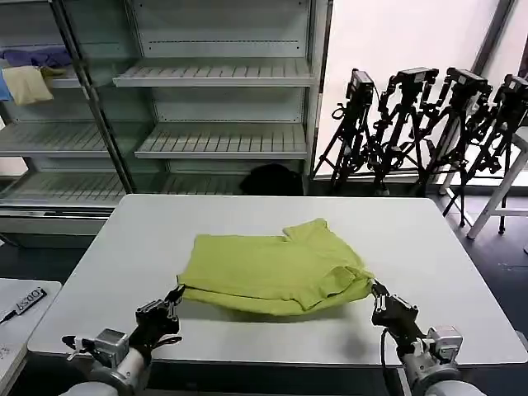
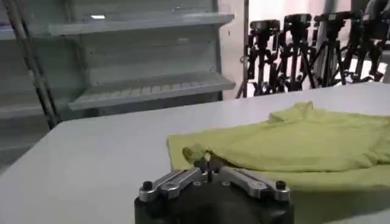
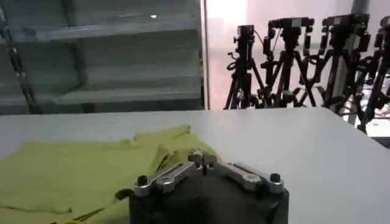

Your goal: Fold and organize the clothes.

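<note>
Lime yellow-green T-shirt [image 1: 272, 275] lying mid-table, slightly toward near edge, already folded over itself; long axis running left-right, parallel to near edge of white table [image 1: 429, 239]. One sleeve flap sticking out toward far right.

Left gripper [image 1: 175, 295] at shirt's near-left corner, tips together, pinching that corner of fabric as seen in left wrist view [image 2: 207, 164]. Right gripper [image 1: 377, 294] at near-right corner, fingers closed, touching hem edge; cloth is clamped between the tips.

Both claws equally near, one per near corner; shirt lies straight ahead, away from robot. Likely next: drawing raised near edge slightly toward robot, laying it down and letting go.

Soft matte cotton, limp, shallow wrinkles, doubled layers at near hem. Tabletop smooth, hard.
</note>
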### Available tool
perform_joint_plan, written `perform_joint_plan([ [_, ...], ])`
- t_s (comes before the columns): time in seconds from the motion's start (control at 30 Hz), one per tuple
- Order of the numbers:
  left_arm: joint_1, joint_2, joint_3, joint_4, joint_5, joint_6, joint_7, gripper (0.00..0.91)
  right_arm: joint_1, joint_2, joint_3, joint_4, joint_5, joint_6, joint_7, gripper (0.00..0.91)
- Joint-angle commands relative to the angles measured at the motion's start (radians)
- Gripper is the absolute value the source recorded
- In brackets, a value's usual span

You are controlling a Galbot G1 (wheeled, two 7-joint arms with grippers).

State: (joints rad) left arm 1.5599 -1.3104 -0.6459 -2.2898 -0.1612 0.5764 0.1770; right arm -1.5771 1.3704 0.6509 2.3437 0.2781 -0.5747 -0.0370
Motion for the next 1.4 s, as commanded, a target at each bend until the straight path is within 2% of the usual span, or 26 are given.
perform_joint_plan([
  [0.03, 0.099, 0.026, -0.035, -0.017, -0.016, -0.001, -0.009, 0.000, -0.085, -0.003, -0.003, 0.026, -0.031, -0.004, 0.006, 0.000],
  [0.07, 0.097, 0.024, -0.031, -0.005, -0.007, -0.003, -0.013, 0.000, -0.084, -0.003, -0.005, 0.022, -0.034, -0.004, 0.005, 0.000],
  [0.2, 0.093, 0.016, -0.025, 0.038, 0.032, -0.007, -0.033, 0.000, -0.093, -0.001, -0.029, -0.057, -0.144, -0.002, -0.012, 0.000],
  [0.43, 0.139, 0.024, -0.027, 0.059, 0.071, -0.028, -0.053, 0.000, -0.122, -0.019, -0.050, -0.088, -0.289, -0.003, -0.042, 0.000],
  [0.77, 0.167, 0.018, -0.008, 0.061, 0.075, -0.035, -0.071, 0.000, -0.143, -0.019, -0.063, -0.081, -0.356, -0.003, -0.048, 0.000],
  [0.8, 0.167, 0.017, -0.007, 0.061, 0.075, -0.037, -0.070, 0.010, -0.144, -0.018, -0.064, -0.078, -0.359, -0.003, -0.049, 0.907],
  [0.83, 0.166, 0.016, -0.006, 0.061, 0.074, -0.039, -0.072, 0.010, -0.144, -0.018, -0.064, -0.075, -0.359, -0.003, -0.049, 0.907],
  [0.87, 0.166, 0.015, -0.006, 0.061, 0.074, -0.040, -0.072, 0.040, -0.143, -0.017, -0.064, -0.074, -0.359, -0.003, -0.050, 0.907],
  [0.9, 0.165, 0.014, -0.005, 0.061, 0.074, -0.043, -0.076, 0.796, -0.142, -0.016, -0.065, -0.073, -0.358, -0.002, -0.051, 0.907],
  [0.93, 0.164, 0.014, -0.004, 0.059, 0.073, -0.050, -0.083, 0.907, -0.140, -0.012, -0.069, -0.071, -0.353, 0.007, -0.045, 0.907],
  [1.13, 0.155, 0.005, -0.002, 0.038, 0.056, -0.087, -0.096, 0.907, -0.117, 0.006, -0.071, -0.053, -0.313, 0.094, -0.011, 0.907],
  [1.4, 0.076, -0.005, 0.017, 0.082, 0.125, -0.059, -0.095, 0.907, -0.058, 0.031, -0.062, -0.048, -0.309, 0.090, 0.009, 0.907],
])
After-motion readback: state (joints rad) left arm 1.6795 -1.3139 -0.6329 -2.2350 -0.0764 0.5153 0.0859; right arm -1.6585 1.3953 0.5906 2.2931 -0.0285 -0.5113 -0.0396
